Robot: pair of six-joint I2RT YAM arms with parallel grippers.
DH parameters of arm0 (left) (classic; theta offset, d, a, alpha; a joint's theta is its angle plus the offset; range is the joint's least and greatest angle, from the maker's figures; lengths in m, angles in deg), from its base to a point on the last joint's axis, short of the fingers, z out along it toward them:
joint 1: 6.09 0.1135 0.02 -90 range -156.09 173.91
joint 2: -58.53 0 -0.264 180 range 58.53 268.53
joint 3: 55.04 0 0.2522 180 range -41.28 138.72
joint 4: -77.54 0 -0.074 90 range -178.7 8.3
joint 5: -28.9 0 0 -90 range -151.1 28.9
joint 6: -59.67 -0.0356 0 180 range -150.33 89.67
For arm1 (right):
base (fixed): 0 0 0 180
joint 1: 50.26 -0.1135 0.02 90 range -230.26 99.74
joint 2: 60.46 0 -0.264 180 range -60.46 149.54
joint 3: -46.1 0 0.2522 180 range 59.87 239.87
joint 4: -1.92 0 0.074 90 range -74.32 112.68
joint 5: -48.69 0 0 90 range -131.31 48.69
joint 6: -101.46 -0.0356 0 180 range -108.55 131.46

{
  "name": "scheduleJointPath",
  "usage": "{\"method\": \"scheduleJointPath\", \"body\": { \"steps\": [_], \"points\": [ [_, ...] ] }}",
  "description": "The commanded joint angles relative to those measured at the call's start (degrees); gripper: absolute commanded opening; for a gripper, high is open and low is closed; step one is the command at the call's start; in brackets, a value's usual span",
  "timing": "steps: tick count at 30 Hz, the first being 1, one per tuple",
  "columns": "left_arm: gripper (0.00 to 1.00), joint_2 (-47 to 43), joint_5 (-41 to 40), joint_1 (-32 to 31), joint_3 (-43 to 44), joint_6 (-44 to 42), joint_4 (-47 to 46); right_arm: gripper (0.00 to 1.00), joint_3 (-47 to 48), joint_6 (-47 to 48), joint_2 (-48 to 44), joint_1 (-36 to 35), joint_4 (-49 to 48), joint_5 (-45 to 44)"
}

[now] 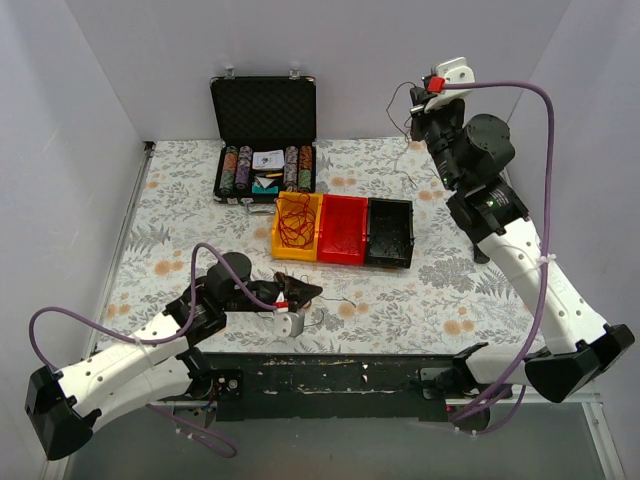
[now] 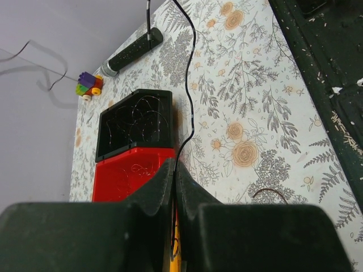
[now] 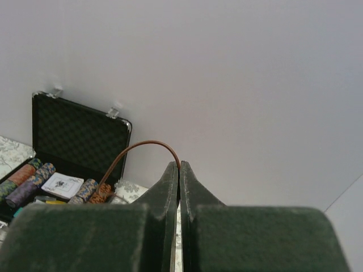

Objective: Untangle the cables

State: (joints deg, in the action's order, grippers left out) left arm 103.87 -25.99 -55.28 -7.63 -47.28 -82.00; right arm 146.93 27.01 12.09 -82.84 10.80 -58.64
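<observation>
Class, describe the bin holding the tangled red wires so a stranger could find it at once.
Find the open black poker-chip case at the back of the flowered table. Just in front sits a row of three bins. Pick the yellow bin at the left end; its neighbours are the red bin and the black bin.

Table, floral cloth top. Sitting on it: open black case at the back, then yellow bin, red bin and black bin touching in a row. Small multicolour block toy near the right wall. Loop of thin brown cable on the cloth near the front edge.
</observation>
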Motion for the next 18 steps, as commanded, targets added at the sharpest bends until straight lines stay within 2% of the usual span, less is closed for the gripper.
{"method": "scheduleJointPath", "body": {
  "steps": [1, 18],
  "points": [
    [0.00, -1.2, 0.7, 0.4, -1.5, -1.2, -0.6, 0.01, -1.8, -5.2, 0.8, 3.6, -3.0, 4.6],
    [0.00, -2.3, 1.3, 1.3, -3.2, -2.6, -1.1, 0.01, -6.6, -8.9, 0.4, 7.6, -5.2, 7.7]
  ]
}}
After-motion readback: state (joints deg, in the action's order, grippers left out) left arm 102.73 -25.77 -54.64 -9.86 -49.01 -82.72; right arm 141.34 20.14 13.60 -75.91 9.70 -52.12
